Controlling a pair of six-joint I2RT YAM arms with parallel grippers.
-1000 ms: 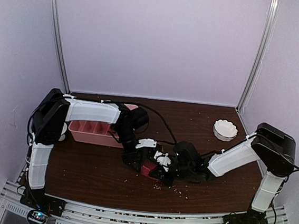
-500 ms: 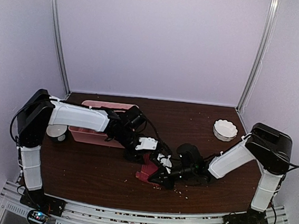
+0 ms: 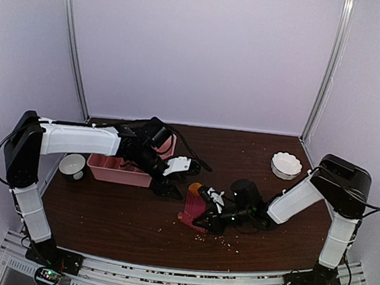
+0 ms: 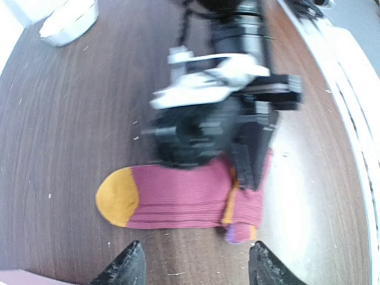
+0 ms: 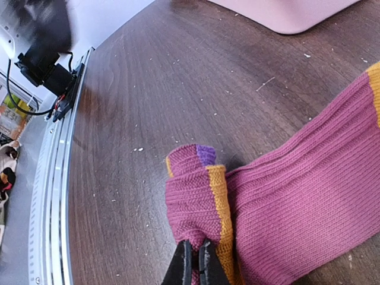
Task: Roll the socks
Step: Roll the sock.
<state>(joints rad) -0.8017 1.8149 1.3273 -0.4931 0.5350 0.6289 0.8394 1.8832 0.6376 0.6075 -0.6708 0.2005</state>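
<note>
A dark red sock (image 4: pixel 178 199) with an orange toe (image 4: pixel 117 196) lies flat on the brown table; it also shows in the top view (image 3: pixel 191 208). Its cuff end, banded orange and purple, is folded over on itself (image 5: pixel 199 199). My right gripper (image 5: pixel 194 264) is shut on this folded cuff, low over the table, and also shows in the top view (image 3: pixel 208 216). My left gripper (image 4: pixel 193 270) is open and empty, a short way back from the sock's long side, and also shows in the top view (image 3: pixel 168 189). I cannot tell if a second sock lies underneath.
A pink tray (image 3: pixel 117 167) stands at the back left behind the left arm. A white cup (image 3: pixel 72 165) sits left of it. A white fluted bowl (image 3: pixel 286 165) sits at the back right. Small crumbs dot the table near the sock.
My left gripper has pulled back left and away from the sock, which it had been working on, and stands open. The sock now lies stretched out, orange toe showing. My right gripper stays on the cuff.
</note>
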